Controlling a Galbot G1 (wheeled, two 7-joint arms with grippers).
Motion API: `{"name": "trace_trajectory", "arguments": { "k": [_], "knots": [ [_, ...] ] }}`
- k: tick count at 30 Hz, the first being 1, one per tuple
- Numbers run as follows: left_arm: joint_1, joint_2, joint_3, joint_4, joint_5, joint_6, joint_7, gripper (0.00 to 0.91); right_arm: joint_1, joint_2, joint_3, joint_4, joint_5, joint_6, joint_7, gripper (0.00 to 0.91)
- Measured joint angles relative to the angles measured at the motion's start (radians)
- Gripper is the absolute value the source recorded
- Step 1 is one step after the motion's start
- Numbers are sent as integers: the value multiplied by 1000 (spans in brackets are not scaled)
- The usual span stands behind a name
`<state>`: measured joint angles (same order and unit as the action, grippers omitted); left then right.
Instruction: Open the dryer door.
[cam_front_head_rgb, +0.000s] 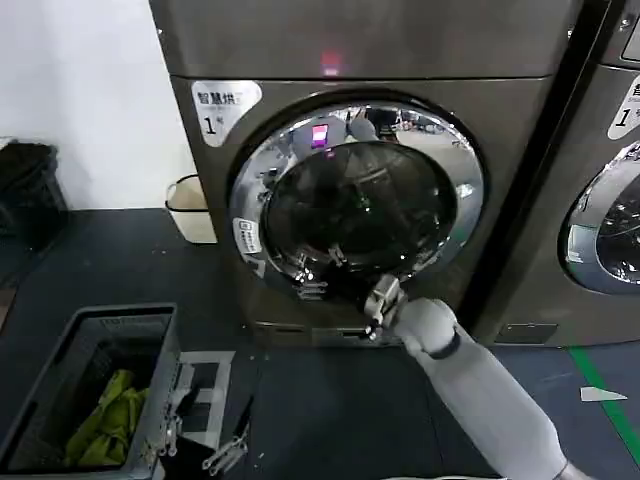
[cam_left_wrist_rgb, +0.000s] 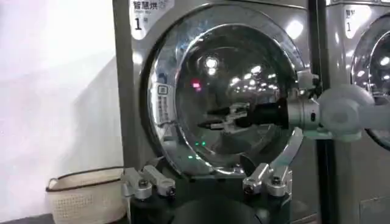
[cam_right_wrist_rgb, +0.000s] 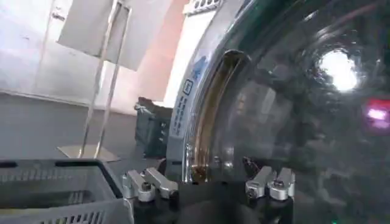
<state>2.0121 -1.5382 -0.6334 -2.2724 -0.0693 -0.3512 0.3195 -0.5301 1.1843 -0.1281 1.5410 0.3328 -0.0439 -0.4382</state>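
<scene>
The dryer (cam_front_head_rgb: 400, 50) stands straight ahead, with a white "1" sticker and a pink light on its front. Its dryer door (cam_front_head_rgb: 355, 205), dark domed glass in a wide chrome ring, lies against the front. My right gripper (cam_front_head_rgb: 378, 298) reaches up to the ring's lower edge, open. From the right wrist, the chrome ring (cam_right_wrist_rgb: 195, 115) stands just beyond the spread gripper (cam_right_wrist_rgb: 210, 182), with nothing between its fingers. The left wrist view shows that right gripper (cam_left_wrist_rgb: 210, 120) in front of the glass (cam_left_wrist_rgb: 231, 91). My left gripper (cam_left_wrist_rgb: 207, 182) hangs low and left, open, beside the basket (cam_front_head_rgb: 205, 440).
A grey laundry basket (cam_front_head_rgb: 150, 340) holding yellow-green cloth sits on the dark floor at lower left. A cream bin (cam_front_head_rgb: 190, 208) stands left of the dryer, a black bin (cam_front_head_rgb: 25, 185) farther left. A second machine (cam_front_head_rgb: 610, 220) adjoins on the right, with green floor tape (cam_front_head_rgb: 600, 390) before it.
</scene>
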Motion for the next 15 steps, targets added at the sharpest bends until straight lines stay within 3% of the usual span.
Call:
{"name": "trace_trajectory", "arguments": {
  "k": [15],
  "knots": [
    [4, -7, -5, -11, 10, -6, 6, 907, 72, 94, -38, -104, 20, -2, -15, 907]
  ]
}}
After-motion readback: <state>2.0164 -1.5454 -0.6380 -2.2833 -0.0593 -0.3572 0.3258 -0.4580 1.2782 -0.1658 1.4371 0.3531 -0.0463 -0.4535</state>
